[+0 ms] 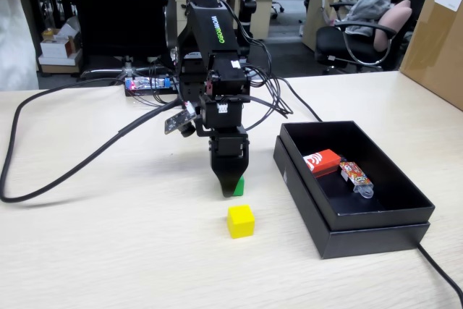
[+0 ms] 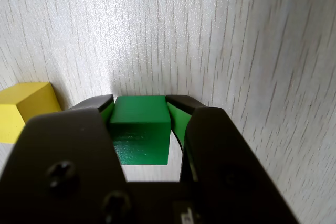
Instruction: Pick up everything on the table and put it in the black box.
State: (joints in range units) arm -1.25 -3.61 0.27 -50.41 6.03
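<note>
My gripper (image 1: 231, 192) is lowered to the table (image 1: 108, 251) with its jaws set against both sides of the green cube (image 1: 239, 187), which rests on the tabletop. In the wrist view the green cube (image 2: 140, 124) fills the gap between the two black jaws of the gripper (image 2: 140, 103). The yellow cube (image 1: 241, 221) sits just in front of it in the fixed view, and at the left edge of the wrist view (image 2: 23, 108). The black box (image 1: 369, 240) stands to the right and holds the red block (image 1: 322, 160) with the white swirl.
A clear-wrapped orange-patterned packet (image 1: 356, 176) lies in the box beside the red block. A thick black cable (image 1: 65, 171) loops over the table's left half. Another cable (image 1: 441, 273) runs off at the bottom right. A brown carton (image 1: 438, 34) stands at the far right.
</note>
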